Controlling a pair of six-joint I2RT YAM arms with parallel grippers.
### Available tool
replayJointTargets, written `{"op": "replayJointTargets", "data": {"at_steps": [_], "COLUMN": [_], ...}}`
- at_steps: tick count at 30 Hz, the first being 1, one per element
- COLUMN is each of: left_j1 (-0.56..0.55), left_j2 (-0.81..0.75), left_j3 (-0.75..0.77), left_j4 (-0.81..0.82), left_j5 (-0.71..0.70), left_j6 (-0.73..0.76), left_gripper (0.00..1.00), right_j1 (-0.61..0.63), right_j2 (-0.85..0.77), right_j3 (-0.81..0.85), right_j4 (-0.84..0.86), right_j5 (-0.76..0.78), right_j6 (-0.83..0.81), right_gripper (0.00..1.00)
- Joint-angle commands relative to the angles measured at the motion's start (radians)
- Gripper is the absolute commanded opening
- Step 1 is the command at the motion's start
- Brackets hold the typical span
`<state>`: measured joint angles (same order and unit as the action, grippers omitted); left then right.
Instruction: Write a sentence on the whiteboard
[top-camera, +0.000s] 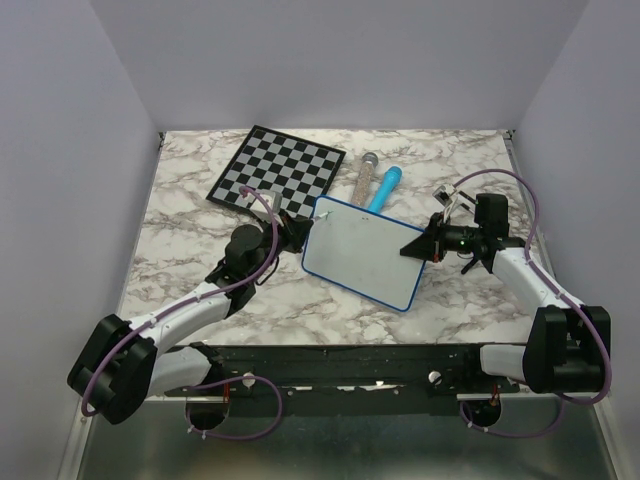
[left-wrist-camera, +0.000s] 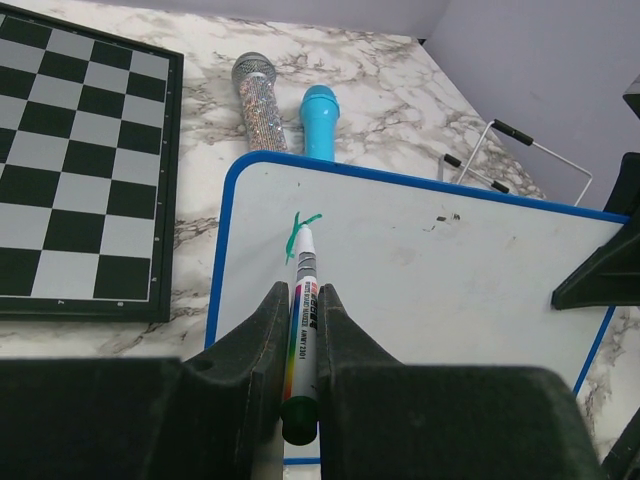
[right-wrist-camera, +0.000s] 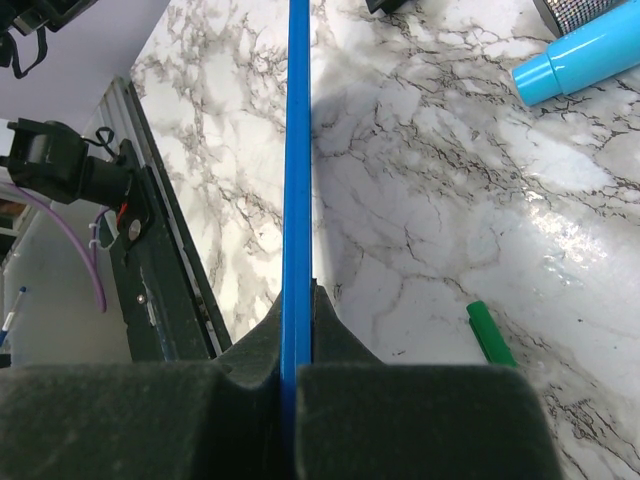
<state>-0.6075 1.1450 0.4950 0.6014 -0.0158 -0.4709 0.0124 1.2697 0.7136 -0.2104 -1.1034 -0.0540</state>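
Surface, from above: a marble table (top-camera: 200, 290) between pale lilac walls. The whiteboard (top-camera: 365, 250) sits at its middle, turned askew.
Arms, from above: the left gripper (top-camera: 300, 232) is at the board's far-left corner and the right gripper (top-camera: 415, 244) is at its right edge.
Round about: a chessboard (top-camera: 277, 167) lies far left. A glitter microphone (top-camera: 366, 172) and a blue microphone (top-camera: 385, 187) lie just beyond the board, and neither crosses the writing face.
Left wrist: the fingers are clenched on a marker (left-wrist-camera: 302, 330), its tip on the board at a few joined green strokes (left-wrist-camera: 298, 230).
Step, I'd say: the first letter is begun, with nearly the whole sentence left to write.
Next move: short, light strokes rightward, with the tip pressed to the board.
Right wrist: the jaws pinch the blue rim (right-wrist-camera: 297, 150), steadying the board. A green cap (right-wrist-camera: 490, 335) lies on the marble nearby.
Hindrance: the right gripper's finger overlaps the board's right edge, so lines may have to stop short.
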Motion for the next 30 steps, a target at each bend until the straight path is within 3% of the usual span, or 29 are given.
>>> {"op": "replayJointTargets", "data": {"at_steps": [1,30], "left_j1": [0.012,0.014], "left_j2": [-0.011,0.021], "left_j3": [-0.015,-0.03], "left_j4": [-0.005,-0.035], "left_j5": [-0.021,0.069], "left_j6": [0.017,-0.011], "left_gripper": [0.0,0.0], "right_j1": [0.006,0.006], "right_j2": [-0.007,-0.007], "right_j3": [0.024,0.026], "right_j4": [-0.001,-0.001], "right_j5": [0.008,0.01], "right_j6": [-0.026,-0.026], "right_gripper": [0.01,0.01]}}
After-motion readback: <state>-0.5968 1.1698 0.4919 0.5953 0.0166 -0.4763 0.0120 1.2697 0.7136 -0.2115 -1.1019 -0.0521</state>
